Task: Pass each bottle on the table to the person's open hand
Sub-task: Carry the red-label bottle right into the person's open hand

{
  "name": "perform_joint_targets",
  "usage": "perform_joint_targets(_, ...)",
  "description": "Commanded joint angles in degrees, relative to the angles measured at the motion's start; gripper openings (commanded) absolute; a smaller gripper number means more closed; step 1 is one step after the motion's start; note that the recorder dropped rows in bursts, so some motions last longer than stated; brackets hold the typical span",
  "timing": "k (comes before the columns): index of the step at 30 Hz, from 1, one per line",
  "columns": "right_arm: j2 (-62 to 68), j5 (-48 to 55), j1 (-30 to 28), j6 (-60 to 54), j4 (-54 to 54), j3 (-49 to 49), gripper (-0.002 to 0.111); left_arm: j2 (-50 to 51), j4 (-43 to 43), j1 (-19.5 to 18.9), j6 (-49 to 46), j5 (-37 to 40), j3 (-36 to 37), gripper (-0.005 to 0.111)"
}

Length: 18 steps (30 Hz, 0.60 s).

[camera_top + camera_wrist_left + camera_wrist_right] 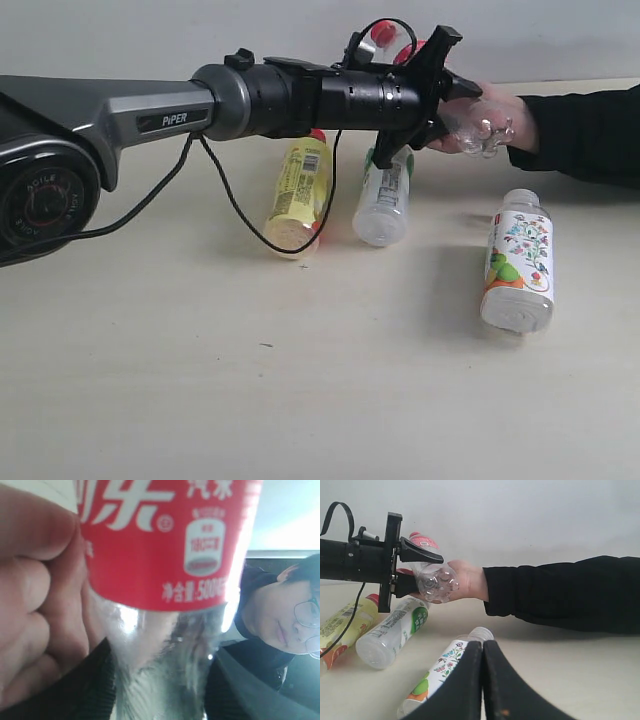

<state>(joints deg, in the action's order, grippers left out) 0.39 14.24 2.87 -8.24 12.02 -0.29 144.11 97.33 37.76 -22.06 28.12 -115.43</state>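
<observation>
Worktop (300, 400), pale cream, carries 3 of the 4 bottles, all lying on their sides. L arm (150, 115) stretches across the exterior view from the left edge to the far right side. A black sleeve (590, 135) comes in opposite it.

Bottles, 4 total:
- The floral bottle (518, 260) lies apart from the others, on the sleeve side.
- The yellow bottle (298, 185) and white-green bottle (383, 205) lie side by side under the arm. They are near ea. other, but can't tell if they touch.
- The red-label bottle (436, 582) is off the worktop, w/ its base in the person's open hand (469, 580). That is the 1 hand in view, palm up.

Claws, 2:
- L claw (427, 575) pinches the red-label bottle, one finger on ea. side of the body. Its wrist cam is filled w/ the red label, w/ the person's fingers alongside.
- R claw (482, 650) has its fingers pressed together and holds nothing. It sits well above the worktop by the floral bottle.

Handling, prob.: thin clear plastic that looks empty, so light. The walls are soft and will dent under a hard pinch. The bottles are smooth and round, so they roll if nudged. Best hold is across mid-body at the label, square to the long axis. Avoid the cap and base ends, where a bottle can slip out. Can't tell if the yellow one holds liquid, so it may be heavier.

Bottle 1 looks nearly handed over, w/ 3 to go.
</observation>
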Motion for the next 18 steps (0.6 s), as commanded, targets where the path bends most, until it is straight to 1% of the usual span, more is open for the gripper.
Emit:
perform_joint_targets(1, -0.39, -0.66, -0.21, -0.07, -0.05, 0.29, 0.0, -0.16, 0.96, -0.09, -0.19, 1.17, -0.64, 0.034)
perform_joint_targets(4, -0.39, -0.66, -0.21, -0.07, -0.05, 0.29, 0.0, -0.16, 0.96, -0.09, -0.19, 1.54, -0.64, 0.044)
perform_joint_targets(12, -0.39, -0.66, -0.21, -0.07, -0.05, 0.29, 0.0, -0.16, 0.96, -0.09, -0.19, 1.54, -0.64, 0.058)
perform_joint_targets(18, -0.39, -0.66, -0.21, -0.07, -0.05, 0.29, 0.0, -0.16, 0.96, -0.09, -0.19, 1.79, -0.64, 0.074)
